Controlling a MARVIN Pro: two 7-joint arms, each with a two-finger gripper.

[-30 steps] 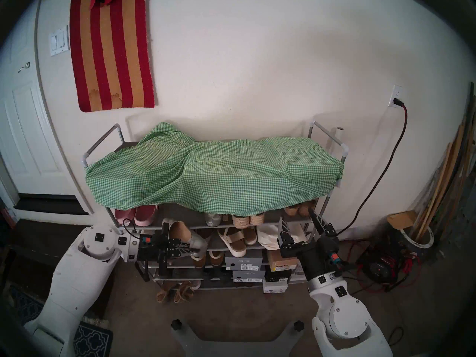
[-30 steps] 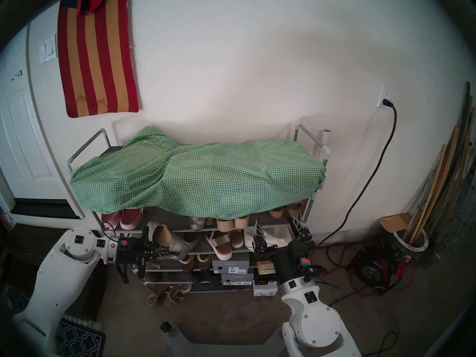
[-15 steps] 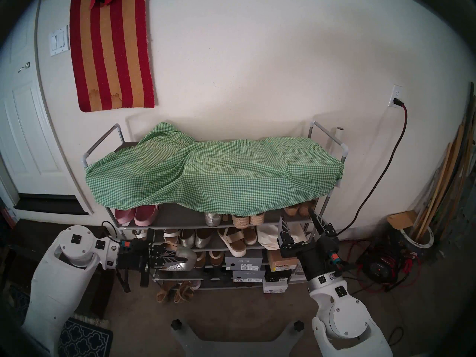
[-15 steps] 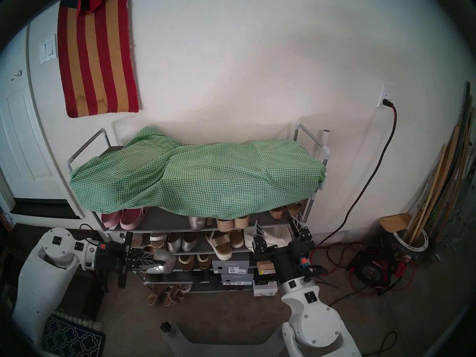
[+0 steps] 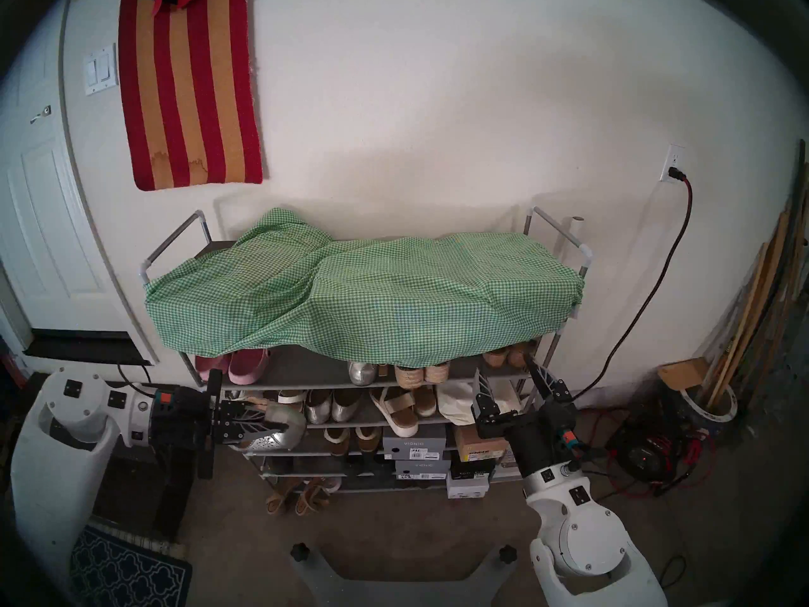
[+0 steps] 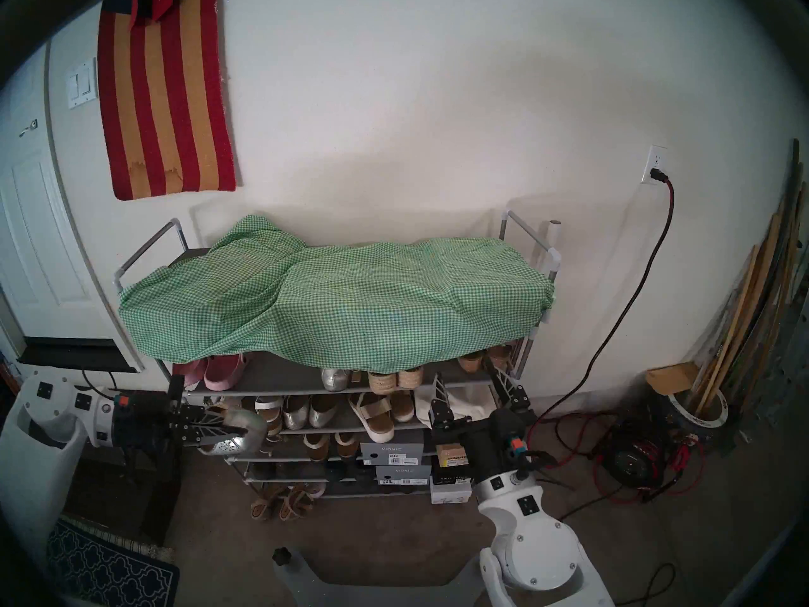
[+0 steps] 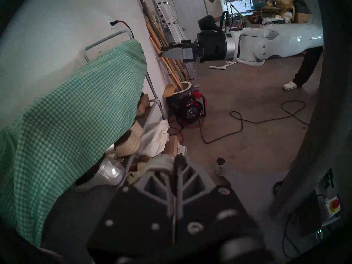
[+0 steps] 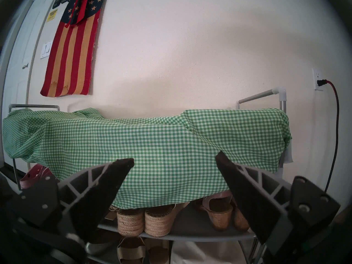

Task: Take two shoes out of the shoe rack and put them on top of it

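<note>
My left gripper (image 5: 284,426) is shut on the silver perforated flats (image 5: 273,439), held sideways in front of the shoe rack's (image 5: 173,242) left end at the height of its middle shelves; a smooth toe cap and a perforated upper show. They also show in the right head view (image 6: 232,437). In the left wrist view the fingers (image 7: 180,174) are closed on a pale shoe edge (image 7: 162,162). My right gripper (image 5: 510,376) is open and empty at the rack's right end, below the top tier; its wrist view shows both fingers (image 8: 106,179) apart.
A green gingham cloth (image 5: 363,295) covers the rack's top and hangs over its front. Pink slip-ons (image 5: 236,365), plain silver flats (image 5: 330,407), espadrilles (image 5: 422,372) and shoe boxes (image 5: 413,444) fill the shelves. A cord reel (image 5: 643,455) stands on the right, a rug (image 5: 127,566) lies lower left.
My left arm has drawn back to the left with the flats, out of the rack's front. The flats have turned from insole-up to lying sideways. The right arm has not moved.
</note>
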